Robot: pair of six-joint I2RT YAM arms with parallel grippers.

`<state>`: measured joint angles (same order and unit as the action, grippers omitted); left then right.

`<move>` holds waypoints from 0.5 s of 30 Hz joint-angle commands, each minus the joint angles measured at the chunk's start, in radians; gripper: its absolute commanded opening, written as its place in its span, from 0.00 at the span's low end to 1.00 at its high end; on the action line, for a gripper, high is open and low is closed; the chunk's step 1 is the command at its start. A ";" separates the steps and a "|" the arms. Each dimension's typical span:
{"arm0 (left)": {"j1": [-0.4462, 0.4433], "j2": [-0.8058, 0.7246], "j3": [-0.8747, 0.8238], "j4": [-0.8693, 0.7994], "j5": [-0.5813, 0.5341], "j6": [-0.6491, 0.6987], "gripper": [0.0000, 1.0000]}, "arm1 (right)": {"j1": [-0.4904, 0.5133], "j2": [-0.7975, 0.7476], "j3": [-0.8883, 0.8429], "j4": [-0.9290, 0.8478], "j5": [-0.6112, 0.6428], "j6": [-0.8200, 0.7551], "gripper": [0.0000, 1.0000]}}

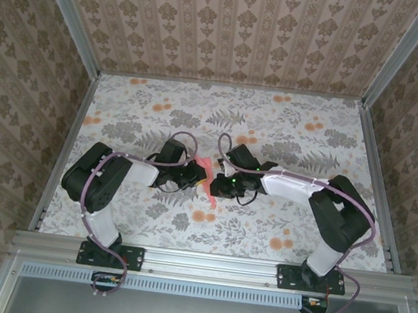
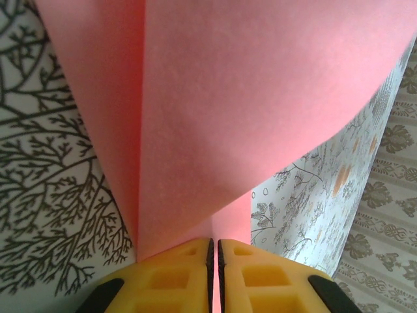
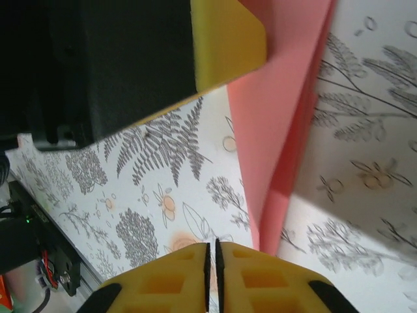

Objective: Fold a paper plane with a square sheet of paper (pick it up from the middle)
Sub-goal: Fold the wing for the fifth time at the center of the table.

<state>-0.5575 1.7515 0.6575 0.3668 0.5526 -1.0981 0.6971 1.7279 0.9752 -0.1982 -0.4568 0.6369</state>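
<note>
A flower-printed table (image 1: 298,236), walled on three sides by patterned panels (image 1: 233,22), with wide open surface toward the far edge and both side edges. Two arms, the left arm (image 1: 103,182) and the right arm (image 1: 332,210), meet at its centre around one folded pink paper sheet (image 1: 207,181), creased lengthwise. The left gripper (image 2: 215,274) has the paper's lower edge between two slightly open yellow fingers. The right gripper (image 3: 212,277) is slightly open, the paper's point just beside it.
</note>
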 commanded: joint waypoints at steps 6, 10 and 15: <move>-0.001 0.021 -0.016 -0.080 -0.026 0.023 0.13 | 0.007 0.131 0.074 0.061 -0.031 0.047 0.10; -0.001 0.022 -0.019 -0.083 -0.029 0.023 0.12 | 0.007 0.143 0.056 0.073 -0.042 0.053 0.10; -0.001 0.027 -0.022 -0.083 -0.033 0.021 0.12 | 0.007 0.154 0.032 0.079 -0.062 0.050 0.10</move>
<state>-0.5575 1.7515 0.6571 0.3656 0.5495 -1.0977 0.6998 1.8641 1.0256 -0.1303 -0.4858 0.6777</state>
